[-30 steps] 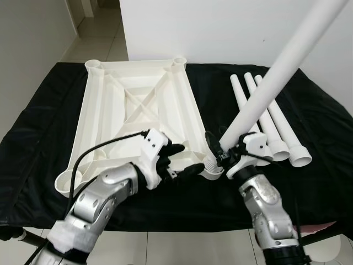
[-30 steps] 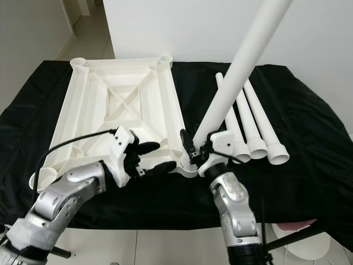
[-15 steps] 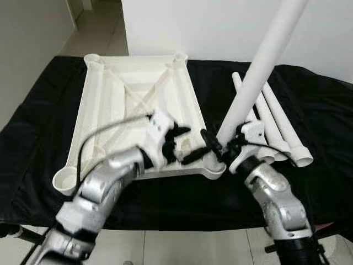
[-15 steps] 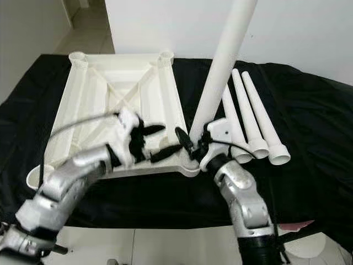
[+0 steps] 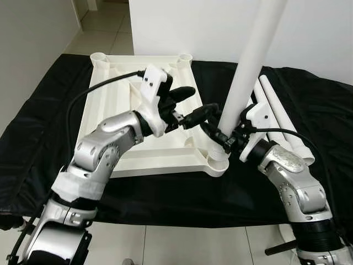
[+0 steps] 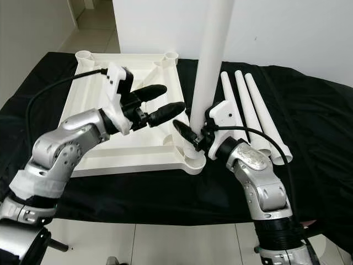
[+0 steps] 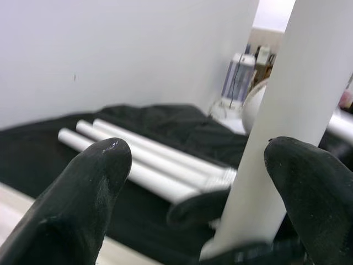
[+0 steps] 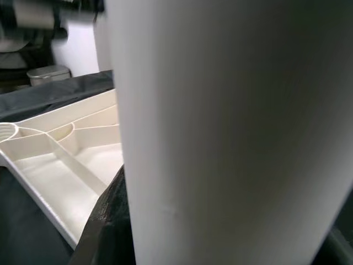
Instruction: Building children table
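Over the tabletop's (image 5: pixel 138 118) near-right socket, your right gripper (image 5: pixel 225 141) clamps the upright leg (image 5: pixel 249 61), while your spread-fingered left gripper (image 5: pixel 190 106) waits just beside it.

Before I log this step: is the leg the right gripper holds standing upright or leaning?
Nearly upright: the white leg rises from the tabletop's corner socket, with the right gripper clamped at its base.

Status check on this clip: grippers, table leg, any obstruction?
Right gripper shut on upright white plastic leg at near corner socket of white tabletop. Left gripper open beside leg. Three spare legs clear.
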